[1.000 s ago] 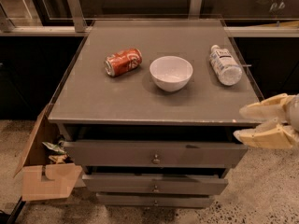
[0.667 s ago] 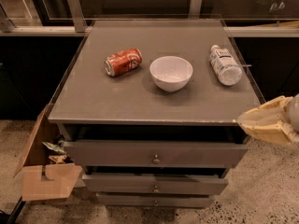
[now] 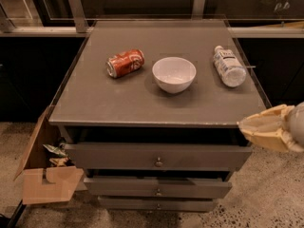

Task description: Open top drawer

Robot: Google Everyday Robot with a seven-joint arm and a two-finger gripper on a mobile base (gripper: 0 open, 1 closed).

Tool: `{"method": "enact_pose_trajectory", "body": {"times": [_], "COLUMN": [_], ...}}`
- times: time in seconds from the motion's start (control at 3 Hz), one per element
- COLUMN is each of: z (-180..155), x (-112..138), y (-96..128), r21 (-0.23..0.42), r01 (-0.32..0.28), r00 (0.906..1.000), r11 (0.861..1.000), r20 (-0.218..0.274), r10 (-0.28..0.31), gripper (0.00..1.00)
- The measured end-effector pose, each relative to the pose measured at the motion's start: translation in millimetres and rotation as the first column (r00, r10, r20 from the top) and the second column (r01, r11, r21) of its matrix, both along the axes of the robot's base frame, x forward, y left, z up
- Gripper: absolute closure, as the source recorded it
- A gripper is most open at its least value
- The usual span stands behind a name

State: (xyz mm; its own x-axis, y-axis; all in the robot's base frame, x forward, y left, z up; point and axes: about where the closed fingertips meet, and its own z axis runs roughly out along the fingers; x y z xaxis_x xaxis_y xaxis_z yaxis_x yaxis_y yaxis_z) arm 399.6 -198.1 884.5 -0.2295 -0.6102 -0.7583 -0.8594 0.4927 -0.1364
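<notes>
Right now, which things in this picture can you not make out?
All in the camera view:
1. Inside of the top drawer: dark, hidden under the cabinet top.
2. Gripper, at the drawer's right corner: its rear is cut off by the right edge; contact with the drawer is unclear.
3. Bottle label: too small to read.

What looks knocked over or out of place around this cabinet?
The red can and the plastic bottle lie on their sides on the cabinet top, flanking an upright white bowl. A torn cardboard box sits on the floor at left. The top drawer stands partly out; the gripper hangs beside its right end.
</notes>
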Motion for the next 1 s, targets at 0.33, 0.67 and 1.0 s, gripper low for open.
{"method": "enact_pose_trajectory", "body": {"times": [0.33,0.67,1.0], "z": [-57,-85,-107], "x": [-2,13,45], "y": [20,36,53], "r21": [0.140,0.247,0.340], "r01": [0.085,0.138,0.130], "r00": [0.9926,0.9755,0.9653], "r11": [0.986,0.959,0.932], "r20": [0.074,0.134,0.172], "r10": [-0.096,-0.175,-0.197], "gripper": [1.00,1.00,1.00]}}
